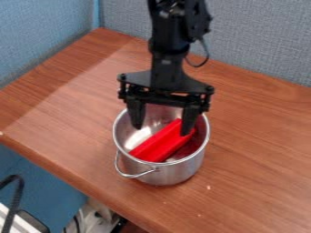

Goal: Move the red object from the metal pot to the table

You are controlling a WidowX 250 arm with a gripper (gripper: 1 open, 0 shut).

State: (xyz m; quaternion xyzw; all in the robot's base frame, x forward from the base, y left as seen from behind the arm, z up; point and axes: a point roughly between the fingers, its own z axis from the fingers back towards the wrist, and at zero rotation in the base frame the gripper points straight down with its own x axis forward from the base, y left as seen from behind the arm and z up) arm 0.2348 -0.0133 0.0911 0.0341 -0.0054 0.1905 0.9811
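Fingers (137, 113) spread wide and holding nothing, pointing straight down over the metal pot (161, 144). Left one dipping just inside the rim on the left, right one at about (188, 118) over the right half of the opening, crossing the upper end of the red object (163, 140) in this view. Whether that tip touches the bar cannot be told from this angle. Gripper (163, 116) therefore still to straddle the bar across its narrow width, apparently to let a squeeze meet the two long flat sides rather than the ends.

Red object lying inside the pot, slanted, lower end toward the near left of the floor, upper end resting against the far right wall. Probably propped that way because about as long as the pot is wide, so unable to lie flat.

Pot upright near the front edge of the counter (73, 77), thin wire handle (136, 166) hanging down over the near side, clear of the opening. Broad bare wood to the left and far left, likely room for setting the bar down. Dark arm rising from the crossbar toward the far wall.
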